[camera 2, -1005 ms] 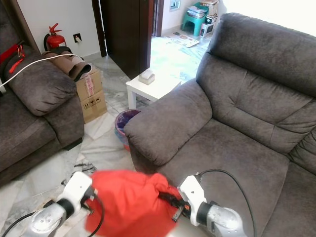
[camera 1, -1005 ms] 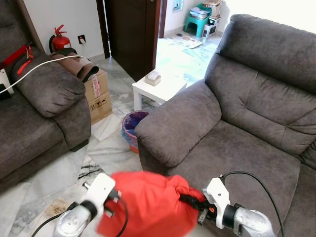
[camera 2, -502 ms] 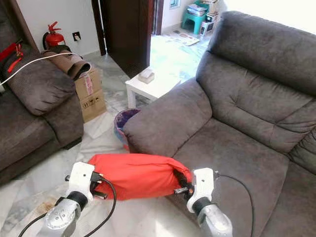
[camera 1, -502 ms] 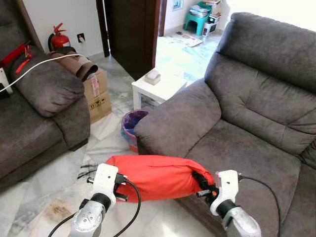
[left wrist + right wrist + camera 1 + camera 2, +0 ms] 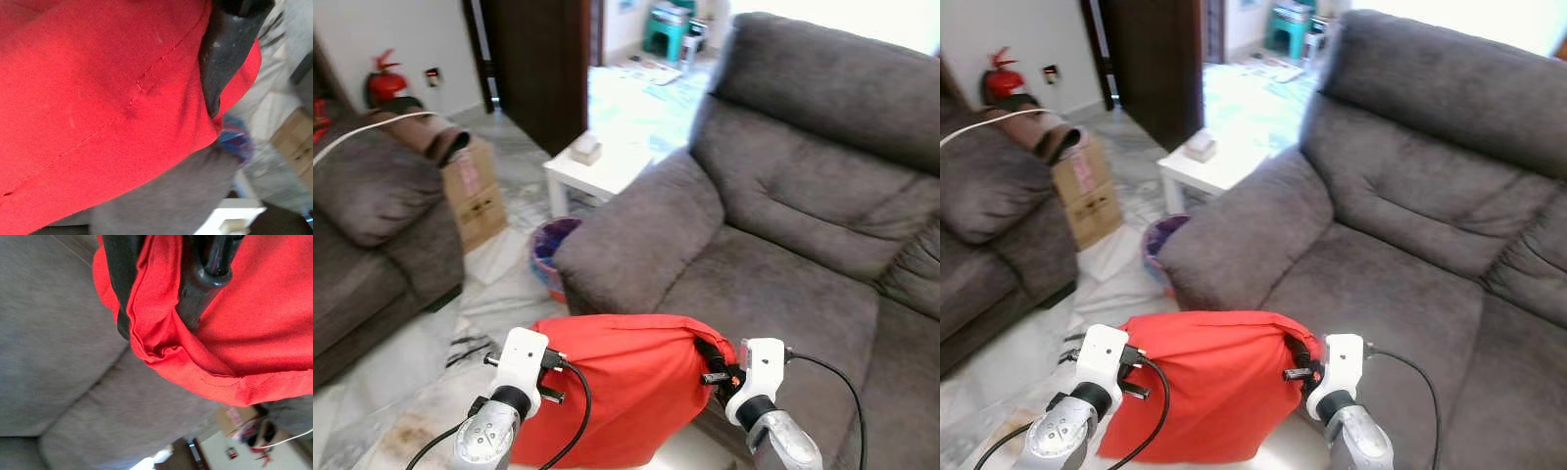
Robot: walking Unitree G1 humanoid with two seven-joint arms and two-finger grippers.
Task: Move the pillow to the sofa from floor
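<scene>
I hold the red pillow (image 5: 626, 377) up between both grippers, in front of the grey sofa's (image 5: 783, 284) near armrest and seat edge. The pillow hangs from its top edge, and its lower part droops toward the floor. My left gripper (image 5: 556, 374) is shut on the pillow's left end; one black finger (image 5: 226, 54) lies against the red cloth. At the pillow's right end my right gripper (image 5: 710, 364) is shut, its two fingers (image 5: 122, 289) pinching a fold of the fabric in front of the sofa seat.
A white side table (image 5: 597, 168) and a purple bin (image 5: 546, 257) stand by the sofa's armrest. On the left are a cardboard box (image 5: 470, 186) and a second grey sofa (image 5: 367, 225). A marble floor (image 5: 431, 362) lies below, and a fire extinguisher (image 5: 384, 84) is at the far wall.
The camera has swung toward the sofa on the right. The pillow, stretched flat between the grippers half a second ago, now hangs deeper from its top edge.
</scene>
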